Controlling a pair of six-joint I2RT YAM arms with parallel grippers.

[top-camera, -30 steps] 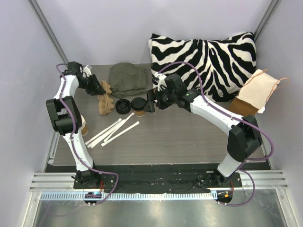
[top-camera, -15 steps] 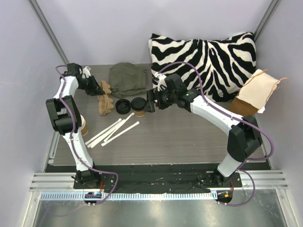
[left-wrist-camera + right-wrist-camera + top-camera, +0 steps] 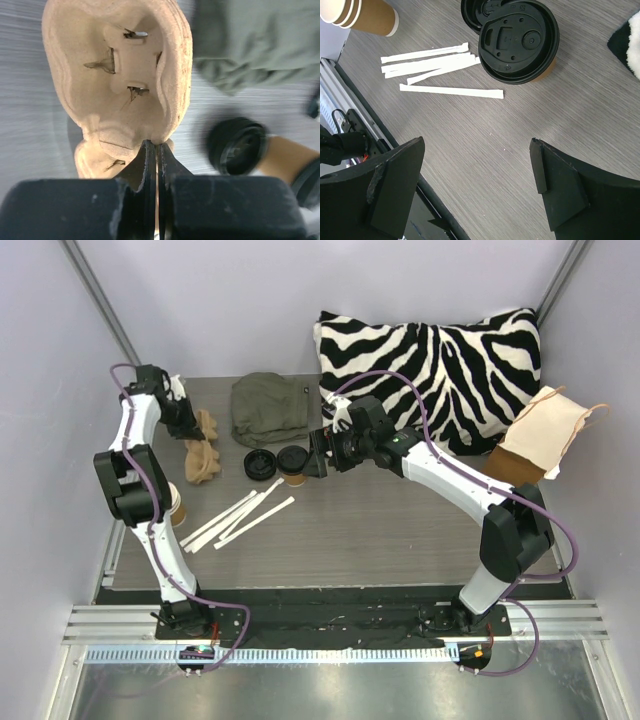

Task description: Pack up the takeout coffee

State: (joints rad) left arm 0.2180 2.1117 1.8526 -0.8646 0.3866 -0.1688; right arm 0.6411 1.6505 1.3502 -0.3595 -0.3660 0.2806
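The takeout coffee (image 3: 293,466) is a brown paper cup under a black lid, standing mid-table; the right wrist view shows it (image 3: 519,41) from above, and its brown side (image 3: 281,156) shows at the right of the left wrist view. My right gripper (image 3: 318,462) hovers just right of it, open, jaws wide with only bare table between them (image 3: 477,145). A tan pulp cup carrier (image 3: 203,462) lies at the far left. My left gripper (image 3: 192,430) is shut on the carrier's rim (image 3: 120,65), its jaws pinched together at the edge (image 3: 155,145).
A loose black lid (image 3: 259,463) lies left of the coffee. White paper strips (image 3: 240,515) are scattered in front. A stack of brown cups (image 3: 172,505) stands at the left edge. A green cloth (image 3: 270,405), zebra pillow (image 3: 440,360) and paper bag (image 3: 540,440) sit behind.
My left gripper closed on the carrier's rim and pulled the carrier leftward, away from the loose lid. The right arm has not moved.
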